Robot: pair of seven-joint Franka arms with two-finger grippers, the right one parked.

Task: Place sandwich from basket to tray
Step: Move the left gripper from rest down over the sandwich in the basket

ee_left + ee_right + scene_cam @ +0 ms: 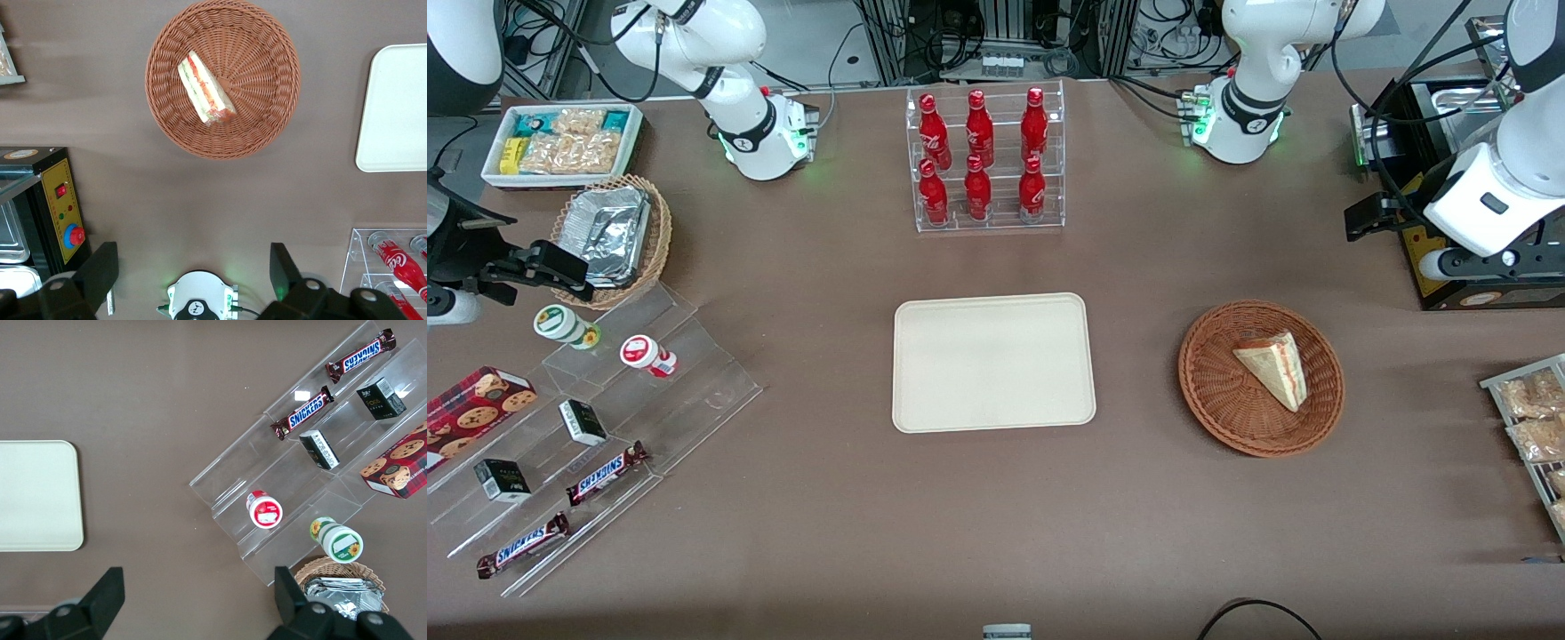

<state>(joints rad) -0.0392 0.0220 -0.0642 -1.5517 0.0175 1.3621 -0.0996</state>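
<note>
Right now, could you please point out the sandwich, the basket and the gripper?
sandwich [1274, 365]: front view, bread face.
basket [1214, 391]: front view, bare woven floor.
gripper [193, 267]: left wrist view, between open fingertips, above the table.

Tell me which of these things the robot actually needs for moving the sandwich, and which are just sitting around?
Needed:
triangular pale-bread sandwich, lying in the
round reddish-brown wicker basket;
flat cream rectangular tray, bare;
left gripper, open, high above the table.

Just lying about:
red bottles in a clear rack;
Snickers bars;
tan basket of foil trays.

The tray [393, 110] and gripper [193, 267] are cut off at edges.
</note>
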